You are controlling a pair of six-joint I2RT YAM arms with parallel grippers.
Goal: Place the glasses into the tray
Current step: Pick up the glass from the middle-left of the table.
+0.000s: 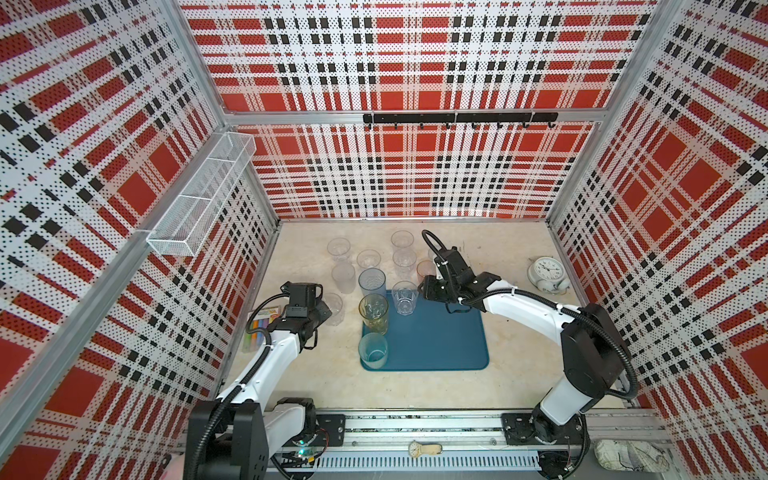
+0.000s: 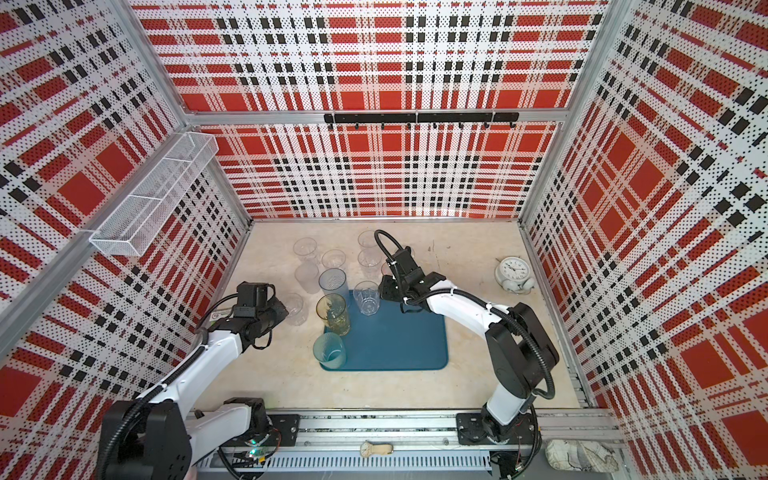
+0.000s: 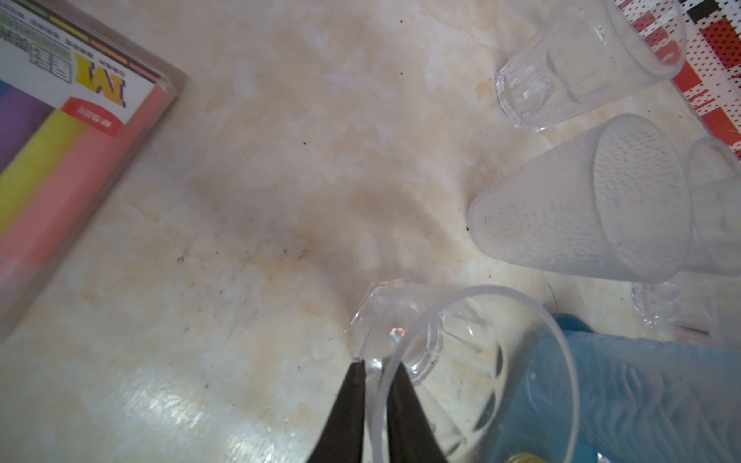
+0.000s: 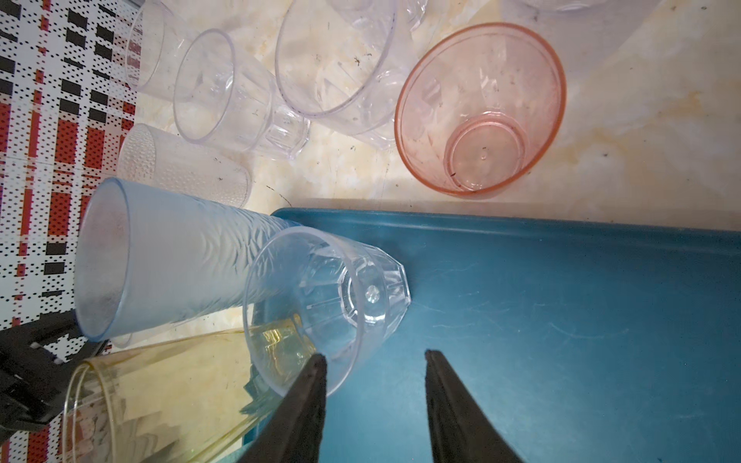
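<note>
The dark teal tray [image 1: 440, 345] [image 4: 561, 300] lies mid-table. On its left side stand a teal-green glass [image 1: 373, 351], an amber glass [image 1: 374, 313] and a clear faceted glass [image 1: 405, 297] [image 4: 341, 288]. A grey-blue glass [image 1: 372, 282] stands at the tray's far left corner. My left gripper [image 1: 328, 309] [image 3: 377, 362] is shut on the rim of a clear glass [image 1: 335, 307] [image 3: 401, 332] left of the tray. Over the tray's far edge my right gripper [image 1: 420, 286] [image 4: 375, 354] is open, beside the clear faceted glass. A pink glass [image 4: 481, 108] and several clear ones [image 1: 402, 240] stand behind.
A pack of coloured sticks [image 1: 264, 328] [image 3: 60, 132] lies by the left wall under my left arm. A white alarm clock [image 1: 546, 270] sits at the right. A frosted glass [image 1: 343, 276] stands close behind the held one. A wire basket [image 1: 203, 195] hangs on the left wall.
</note>
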